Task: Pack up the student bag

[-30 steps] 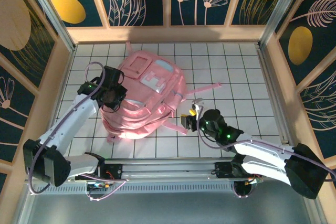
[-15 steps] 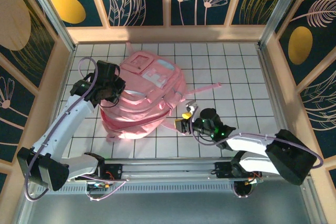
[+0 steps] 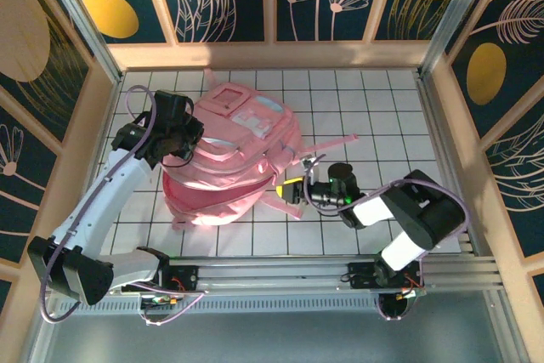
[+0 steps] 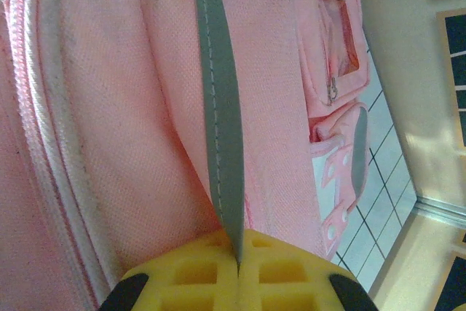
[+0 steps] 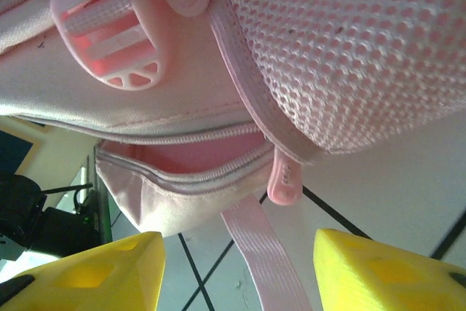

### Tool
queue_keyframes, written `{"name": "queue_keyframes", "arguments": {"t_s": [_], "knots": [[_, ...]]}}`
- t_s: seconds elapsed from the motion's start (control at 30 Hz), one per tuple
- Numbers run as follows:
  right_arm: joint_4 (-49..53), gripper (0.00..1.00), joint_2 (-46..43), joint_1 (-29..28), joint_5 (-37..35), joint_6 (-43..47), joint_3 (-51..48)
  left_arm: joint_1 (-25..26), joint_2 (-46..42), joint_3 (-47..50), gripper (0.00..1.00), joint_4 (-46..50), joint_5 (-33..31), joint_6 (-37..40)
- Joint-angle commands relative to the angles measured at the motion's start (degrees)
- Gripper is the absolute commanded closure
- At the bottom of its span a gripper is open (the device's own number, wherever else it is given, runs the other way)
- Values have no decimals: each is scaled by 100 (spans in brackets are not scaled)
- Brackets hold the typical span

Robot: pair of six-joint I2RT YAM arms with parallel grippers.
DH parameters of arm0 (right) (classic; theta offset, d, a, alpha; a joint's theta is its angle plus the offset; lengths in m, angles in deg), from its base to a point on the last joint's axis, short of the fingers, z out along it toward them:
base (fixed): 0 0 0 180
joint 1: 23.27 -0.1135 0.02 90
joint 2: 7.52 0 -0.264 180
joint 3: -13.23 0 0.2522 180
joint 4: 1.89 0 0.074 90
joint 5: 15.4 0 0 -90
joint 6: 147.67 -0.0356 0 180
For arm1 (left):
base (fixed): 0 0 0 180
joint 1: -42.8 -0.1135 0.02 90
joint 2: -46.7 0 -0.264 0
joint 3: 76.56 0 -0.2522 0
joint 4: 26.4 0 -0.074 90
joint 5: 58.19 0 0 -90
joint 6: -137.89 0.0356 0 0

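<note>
The student bag (image 3: 242, 146), a big pink backpack, lies in the middle of the tiled table. My left gripper (image 3: 180, 140) is at its left side, shut on a grey trim strip (image 4: 218, 107) of the bag; the yellow fingertips (image 4: 182, 274) pinch the strip's end against the pink fabric (image 4: 109, 107). My right gripper (image 3: 297, 186) stands open, low at the bag's lower right edge. Between its yellow fingers (image 5: 95, 274) lie a pink strap (image 5: 255, 245) and a pink zip pull (image 5: 285, 180), touching neither. Above them a zip pocket (image 5: 182, 158) gapes partly open under a mesh pocket (image 5: 349, 49).
A pink strap (image 3: 340, 140) trails over the tiles to the right of the bag. A pink buckle (image 5: 109, 27) hangs near the mesh pocket. Wooden walls (image 3: 98, 116) close in the table on three sides, and a metal rail (image 3: 280, 274) runs along the near edge.
My right arm has folded in and brought its gripper left, up to the bag's lower right edge. My left gripper has moved up, still pinching the bag.
</note>
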Motion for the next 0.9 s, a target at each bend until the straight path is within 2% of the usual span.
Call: {"name": "queue_keyframes", "arguments": {"t_s": [0.0,0.3,0.47,0.63,0.7,0.87], "knots": [[-539,42,257,29,288,-112,275,-10,-91,-345,100,-428,74,-42],[-542,43,1097,-4,322,-247,844,-13,-135,-379,100,-481,118,-41],[-751,54,1433,-81,411,-330,993,-12,-126,-432,100,-513,136,-44],[-923,79,1274,-95,253,-269,867,-13,-113,-415,100,-542,128,-33],[-718,86,1128,-103,199,-125,848,-7,-92,-415,100,-553,119,-26],[310,88,728,-233,-75,537,902,-14,-38,-485,100,-554,62,-2]]}}
